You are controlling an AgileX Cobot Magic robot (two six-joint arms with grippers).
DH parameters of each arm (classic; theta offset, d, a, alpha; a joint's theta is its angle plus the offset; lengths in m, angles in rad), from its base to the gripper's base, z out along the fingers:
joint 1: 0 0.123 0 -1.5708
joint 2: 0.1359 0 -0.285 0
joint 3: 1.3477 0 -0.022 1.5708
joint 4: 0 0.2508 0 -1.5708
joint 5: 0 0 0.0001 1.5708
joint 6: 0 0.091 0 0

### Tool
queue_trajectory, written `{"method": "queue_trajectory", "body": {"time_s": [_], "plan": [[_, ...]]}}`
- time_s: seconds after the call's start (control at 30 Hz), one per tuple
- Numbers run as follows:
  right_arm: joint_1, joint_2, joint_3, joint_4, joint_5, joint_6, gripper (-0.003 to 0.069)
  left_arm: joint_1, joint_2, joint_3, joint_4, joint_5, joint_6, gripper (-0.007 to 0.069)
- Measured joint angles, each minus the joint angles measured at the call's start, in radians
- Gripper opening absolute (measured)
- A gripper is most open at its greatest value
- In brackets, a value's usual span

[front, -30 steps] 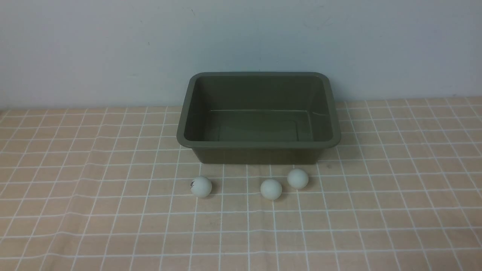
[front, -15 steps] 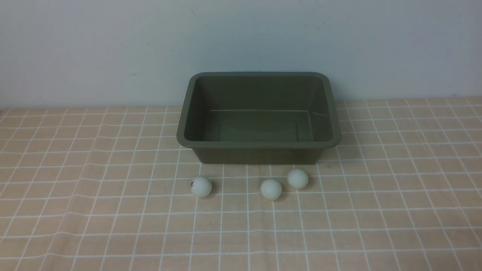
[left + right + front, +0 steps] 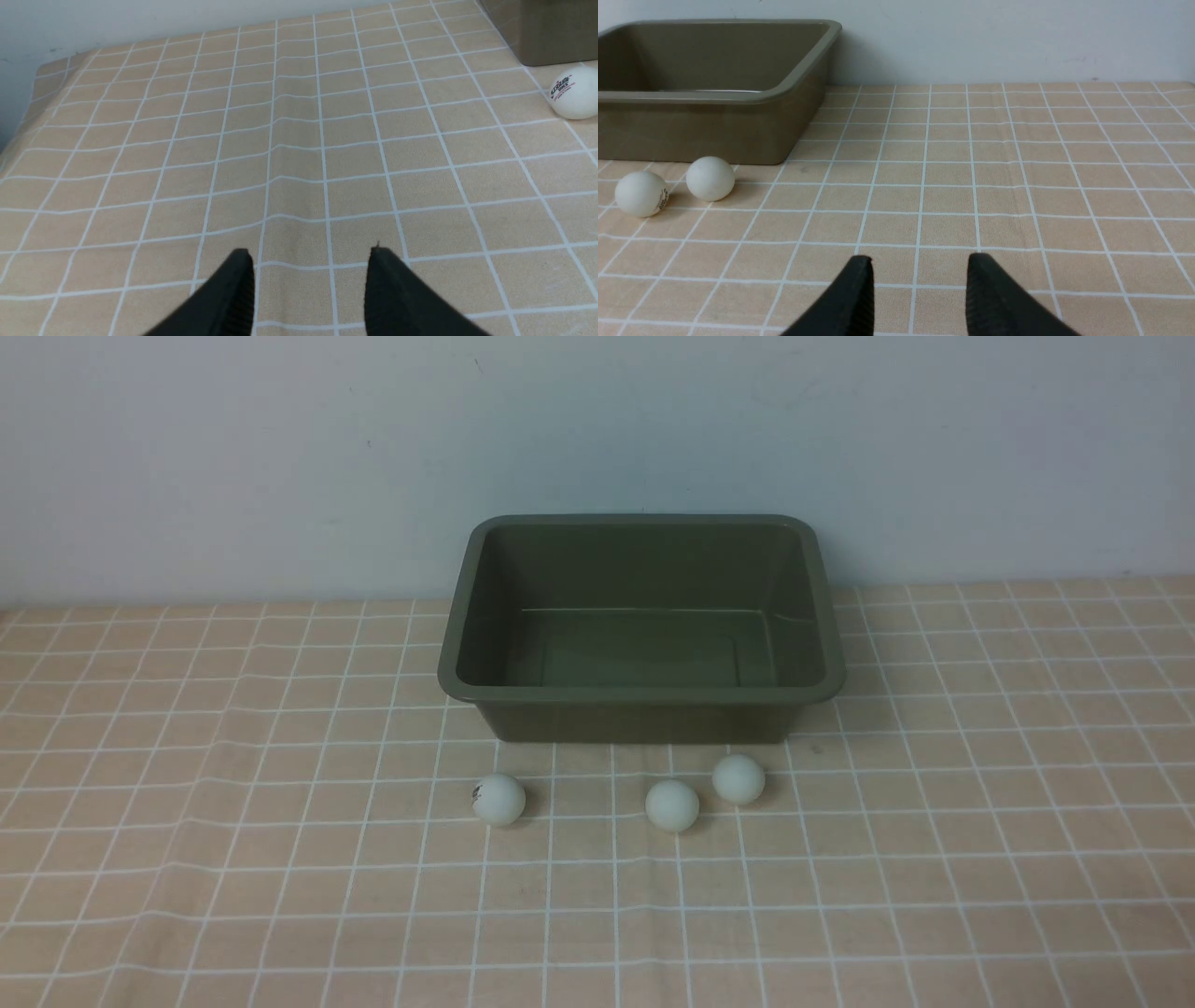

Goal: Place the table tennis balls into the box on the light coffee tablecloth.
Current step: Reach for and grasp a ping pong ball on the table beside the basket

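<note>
Three white table tennis balls lie on the light coffee tablecloth [image 3: 280, 859] just in front of the box [image 3: 644, 693]: a left ball [image 3: 499, 800] with a dark mark, a middle ball [image 3: 672, 805] and a right ball [image 3: 738, 778]. The olive-green box has nothing in it. My left gripper [image 3: 310, 254] hovers open over bare cloth, and the marked ball [image 3: 574, 93] lies well away from it beside the box corner [image 3: 542, 32]. The right gripper [image 3: 920, 261] is open too, with two balls [image 3: 641, 193] [image 3: 710, 178] off to its side near the box wall [image 3: 714, 126]. Neither gripper shows in the front view.
A pale wall [image 3: 280, 457] rises directly behind the box. The gridded cloth has slight creases [image 3: 275, 154] and ends at an edge [image 3: 28, 93] seen in the left wrist view.
</note>
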Motion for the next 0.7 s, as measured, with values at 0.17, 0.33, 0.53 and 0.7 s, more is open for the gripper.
{"method": "queue_trajectory", "body": {"time_s": [0.17,0.33,0.53,0.7], "plan": [[0.0,0.0,0.0,0.0,0.0,0.0,0.0263,0.0,0.0,0.0,0.0,0.0,0.0,0.0266],[0.0,0.0,0.0,0.015,0.0,0.0,0.0263,0.0,0.0,0.0,0.0,0.0,0.0,0.0266],[0.0,0.0,-0.03,0.064,0.026,0.0,0.0263,0.0,0.0,0.0,0.0,0.0,0.0,0.0266],[0.0,0.0,-0.182,0.065,0.108,0.0,0.0263,0.0,0.0,0.0,0.0,0.0,0.0,0.0266]]}}
